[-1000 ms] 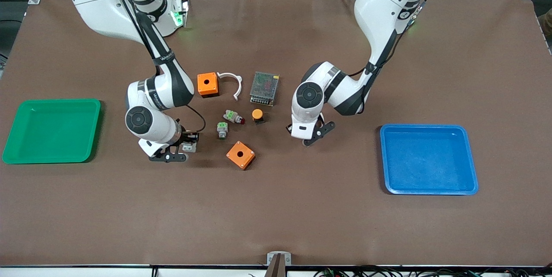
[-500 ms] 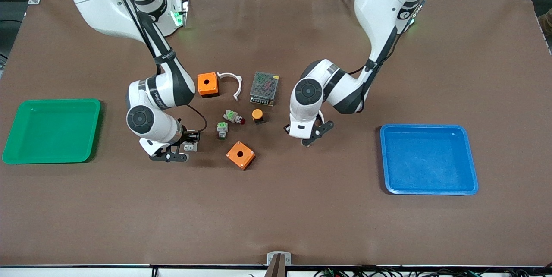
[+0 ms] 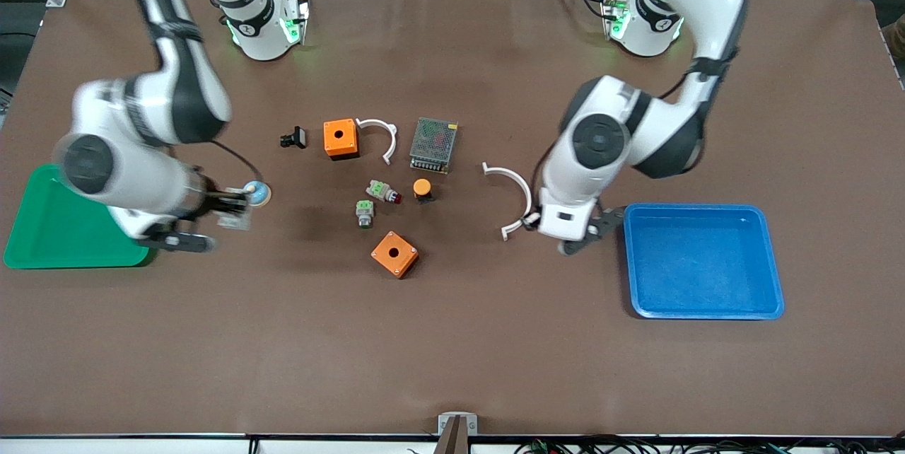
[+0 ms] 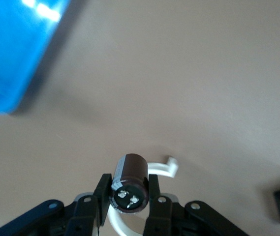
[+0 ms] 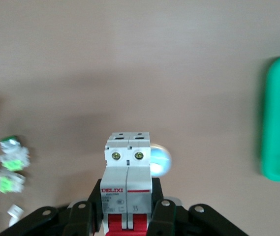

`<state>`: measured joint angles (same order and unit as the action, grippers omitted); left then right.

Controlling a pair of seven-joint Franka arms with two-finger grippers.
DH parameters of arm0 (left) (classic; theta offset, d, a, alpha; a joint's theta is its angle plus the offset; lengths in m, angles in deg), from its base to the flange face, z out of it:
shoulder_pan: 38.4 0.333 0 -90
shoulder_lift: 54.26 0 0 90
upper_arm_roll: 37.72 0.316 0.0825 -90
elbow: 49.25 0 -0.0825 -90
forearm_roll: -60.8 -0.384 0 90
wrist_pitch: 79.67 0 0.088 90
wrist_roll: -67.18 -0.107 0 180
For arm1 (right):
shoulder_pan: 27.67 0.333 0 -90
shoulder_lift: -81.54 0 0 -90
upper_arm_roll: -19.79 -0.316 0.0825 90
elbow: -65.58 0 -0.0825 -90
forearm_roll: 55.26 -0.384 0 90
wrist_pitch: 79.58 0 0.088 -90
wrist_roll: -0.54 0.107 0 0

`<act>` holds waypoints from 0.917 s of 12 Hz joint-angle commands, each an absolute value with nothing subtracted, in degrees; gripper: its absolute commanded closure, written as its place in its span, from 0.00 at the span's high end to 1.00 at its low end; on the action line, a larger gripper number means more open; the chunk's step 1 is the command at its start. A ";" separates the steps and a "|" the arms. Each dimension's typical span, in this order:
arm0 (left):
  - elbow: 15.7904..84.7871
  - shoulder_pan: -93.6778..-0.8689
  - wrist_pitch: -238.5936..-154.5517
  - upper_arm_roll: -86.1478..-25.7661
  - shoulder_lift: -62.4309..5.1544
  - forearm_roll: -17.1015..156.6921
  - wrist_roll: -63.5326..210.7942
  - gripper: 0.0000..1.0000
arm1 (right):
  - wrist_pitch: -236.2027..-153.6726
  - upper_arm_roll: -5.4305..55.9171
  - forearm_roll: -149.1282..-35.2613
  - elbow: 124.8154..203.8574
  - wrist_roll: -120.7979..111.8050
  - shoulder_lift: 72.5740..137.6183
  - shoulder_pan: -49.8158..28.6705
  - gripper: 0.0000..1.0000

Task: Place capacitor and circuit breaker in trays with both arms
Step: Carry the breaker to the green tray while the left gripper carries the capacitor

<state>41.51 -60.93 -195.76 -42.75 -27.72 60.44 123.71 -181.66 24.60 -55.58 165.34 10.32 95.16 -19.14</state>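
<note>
My right gripper [image 3: 225, 212] is shut on the circuit breaker [image 3: 235, 220], a white block with red levers. It holds it in the air beside the green tray [image 3: 42, 238]. In the right wrist view the breaker [image 5: 128, 162] sits squarely between the fingers of the gripper [image 5: 127, 196]. My left gripper [image 3: 565, 231] hangs beside the blue tray [image 3: 703, 263]. The capacitor is hidden under the hand in the front view. In the left wrist view the gripper [image 4: 128, 189] is shut on the capacitor [image 4: 130, 169], a dark cylinder with two metal terminals on its end.
Mid-table lie two orange boxes [image 3: 340, 138] [image 3: 394, 253], two white curved clips [image 3: 378, 136] [image 3: 512, 192], a metal power supply [image 3: 433, 144], an orange-capped button [image 3: 422, 189], two green-grey switches [image 3: 384, 191] [image 3: 364, 212], a black clip [image 3: 293, 137] and a pale-blue round part [image 3: 258, 192].
Both arms rose and swung apart: the right carried the breaker toward the green tray, the left the capacitor toward the blue tray. The black clip, a white clip and the pale-blue part now show.
</note>
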 commanded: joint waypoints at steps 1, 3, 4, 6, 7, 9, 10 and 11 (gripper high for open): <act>43.04 -53.54 -194.55 -43.26 -29.39 60.45 111.96 0.00 | -176.88 23.92 -53.33 161.83 -0.99 95.25 -29.30 0.24; 42.86 -48.01 -194.46 -42.99 -28.34 60.28 103.43 0.00 | -177.75 23.92 -50.62 161.82 -7.87 95.69 -35.90 0.24; 42.86 -45.20 -194.55 -42.91 -27.03 59.23 98.43 0.00 | -179.15 23.92 -48.78 161.91 -12.08 96.04 -39.06 0.24; 42.86 -40.53 -195.07 -42.90 -25.18 52.41 91.56 0.00 | -183.36 23.92 -48.49 162.17 -19.38 97.62 -44.87 0.24; 42.95 -37.12 -195.25 -42.99 -24.21 50.63 87.09 0.00 | -187.03 23.92 -48.41 162.17 -23.42 99.63 -48.20 0.24; 43.13 -33.15 -196.64 -43.08 -22.10 50.61 80.66 0.00 | -194.06 23.84 -48.49 162.17 -29.75 104.54 -52.35 0.24; 43.30 -31.39 -198.40 -43.08 -20.96 50.61 77.50 0.00 | -197.15 23.84 -48.75 162.17 -31.96 107.44 -54.02 0.24; 43.39 -29.89 -200.24 -43.08 -19.38 50.61 75.03 0.00 | -199.61 23.75 -49.02 162.26 -33.03 109.99 -54.82 0.24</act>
